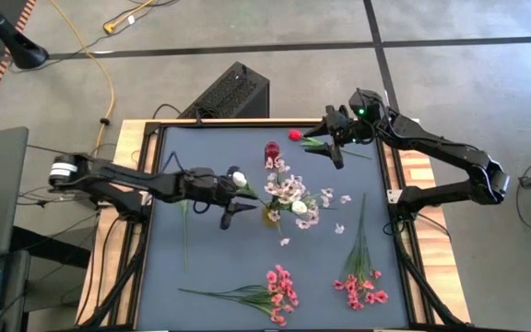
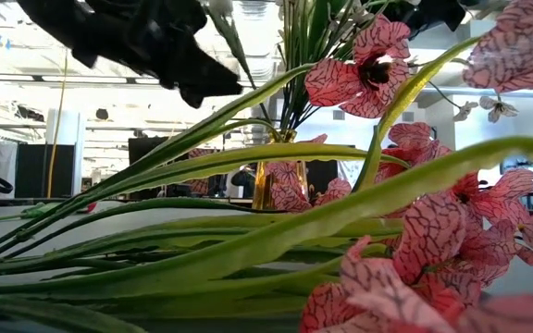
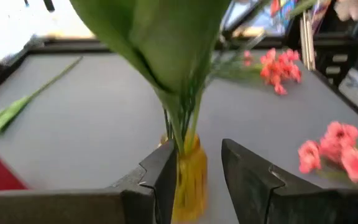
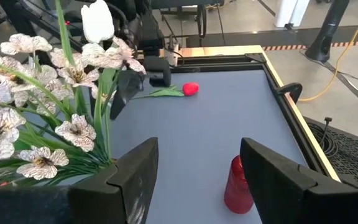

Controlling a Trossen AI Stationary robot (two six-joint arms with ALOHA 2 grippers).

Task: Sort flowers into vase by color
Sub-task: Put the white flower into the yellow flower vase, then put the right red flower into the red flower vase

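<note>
An amber vase mid-table holds pale pink-white blossoms and a white-bud spray. My left gripper is open just left of the bouquet, its fingers either side of the green stems above the vase mouth. A red vase stands toward the far edge. My right gripper hovers open over a red rosebud spray lying by the far edge. A second rosebud lies beyond the left gripper. My left gripper is open around the white-bud spray's stem, which runs down into the amber vase. The stem passes close by one finger; I cannot tell whether it touches.
Two bright pink sprays lie near the near edge and fill the low view. A loose green stem lies on the left part of the mat. Stray blossoms are scattered right of the bouquet. A raised black rim frames the mat.
</note>
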